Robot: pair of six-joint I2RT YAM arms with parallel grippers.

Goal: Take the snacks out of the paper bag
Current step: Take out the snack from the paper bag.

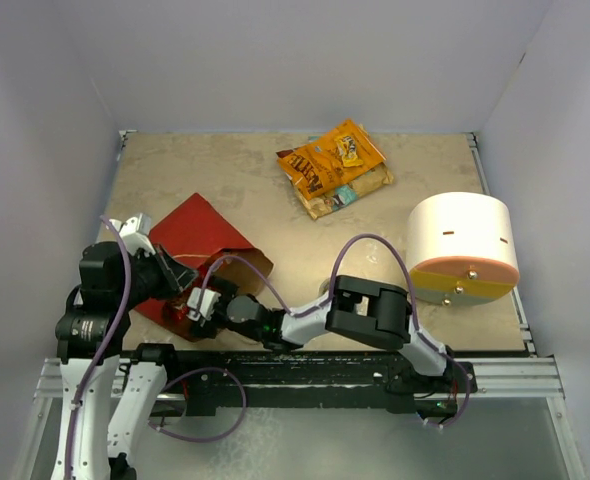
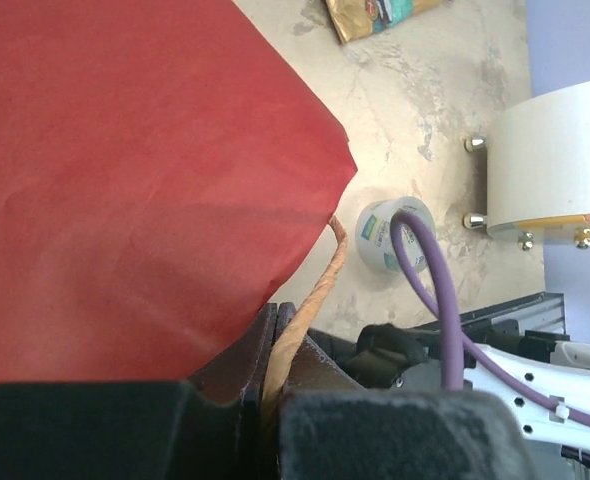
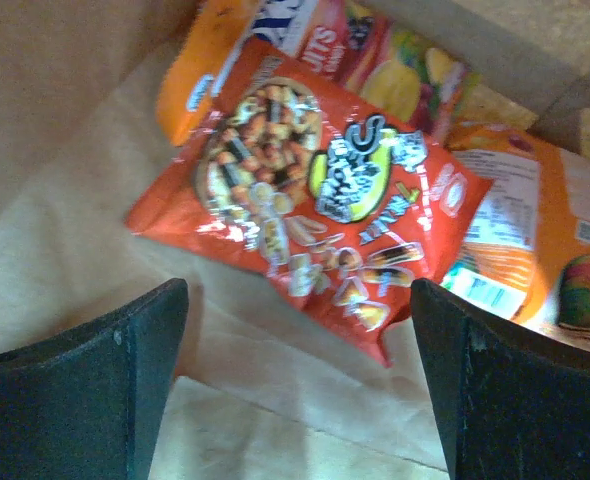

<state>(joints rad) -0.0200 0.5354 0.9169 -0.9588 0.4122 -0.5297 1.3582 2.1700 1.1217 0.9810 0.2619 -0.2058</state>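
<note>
Paper bag (image 1: 200,238) handle pinched by left gripper (image 2: 270,398); right gripper (image 3: 297,292) spread over red snack packet (image 3: 315,190) inside.

Inside the paper bag (image 1: 200,238), kraft walls hem in the right gripper (image 3: 297,300), jaws spread wide. A red packet (image 3: 305,200) lies straight ahead, orange packets (image 3: 520,215) crowding behind it. Outside, bare table (image 1: 305,235) lies between bag and cream cylinder (image 1: 462,245) — only a tape roll (image 2: 383,233) stands there.

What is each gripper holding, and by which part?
Left gripper pinches the paper bag by its handle; right gripper, open inside it, holds nothing.
</note>
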